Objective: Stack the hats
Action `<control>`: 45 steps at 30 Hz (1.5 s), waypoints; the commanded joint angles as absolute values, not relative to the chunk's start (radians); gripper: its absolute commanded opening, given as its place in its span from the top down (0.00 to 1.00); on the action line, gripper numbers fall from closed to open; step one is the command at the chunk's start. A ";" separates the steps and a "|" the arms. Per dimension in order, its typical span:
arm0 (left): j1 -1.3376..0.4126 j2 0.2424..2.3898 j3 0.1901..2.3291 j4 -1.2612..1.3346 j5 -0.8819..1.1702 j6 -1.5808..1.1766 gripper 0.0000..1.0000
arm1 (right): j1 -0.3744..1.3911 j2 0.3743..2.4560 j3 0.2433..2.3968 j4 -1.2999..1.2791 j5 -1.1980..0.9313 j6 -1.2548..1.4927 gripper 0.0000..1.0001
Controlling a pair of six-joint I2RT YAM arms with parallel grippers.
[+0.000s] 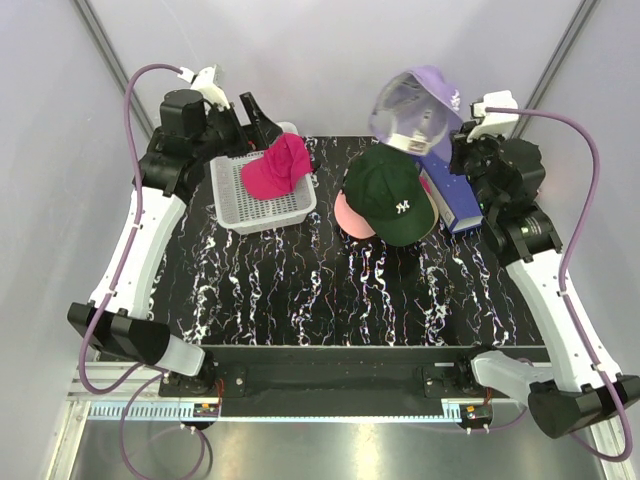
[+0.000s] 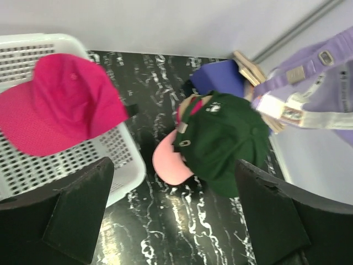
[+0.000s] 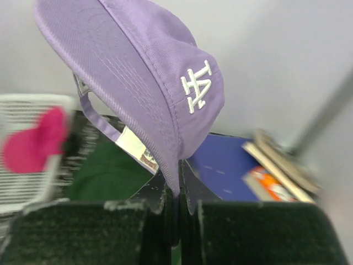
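A magenta hat (image 1: pixel 275 165) (image 2: pixel 60 102) lies in the white mesh basket (image 1: pixel 235 205) at the back left. High above it hangs my left gripper (image 1: pixel 250 120) (image 2: pixel 174 165), open, with nothing between its fingers. At centre right a dark green hat (image 1: pixel 390 195) (image 2: pixel 226 143) with a white logo sits on top of a light pink hat (image 1: pixel 347 215) (image 2: pixel 168 160), of which only the brim shows. My right gripper (image 1: pixel 455 135) (image 3: pixel 179 190) is shut on the edge of a lavender hat (image 1: pixel 420 100) (image 3: pixel 138 66), holding it in the air above and behind the green hat.
A blue book (image 1: pixel 455 200) (image 3: pixel 220 165) lies on the black marbled table right of the green hat, with more books to the right of it. The basket's rim (image 2: pixel 33 38) is far below my left fingers. Grey walls close in the back and sides.
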State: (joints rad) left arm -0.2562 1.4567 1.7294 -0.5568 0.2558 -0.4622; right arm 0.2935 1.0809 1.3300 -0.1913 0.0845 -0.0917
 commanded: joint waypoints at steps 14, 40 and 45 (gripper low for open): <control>-0.250 1.494 1.770 -0.569 0.184 -0.413 0.05 | 0.391 1.204 1.362 -0.201 0.500 -0.500 1.00; -0.245 1.398 1.634 -0.569 0.137 -0.402 0.03 | 0.793 1.336 1.278 -0.343 0.572 -0.529 1.00; -0.242 1.373 1.600 -0.566 0.129 -0.405 0.03 | 0.815 1.371 1.281 -0.406 0.546 -0.525 1.00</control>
State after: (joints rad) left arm -0.2512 1.4307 1.6184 -0.6025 0.1528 -0.4179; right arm 0.7883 1.3491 1.2819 -0.3431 0.6075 -0.5392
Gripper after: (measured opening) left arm 0.973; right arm 0.032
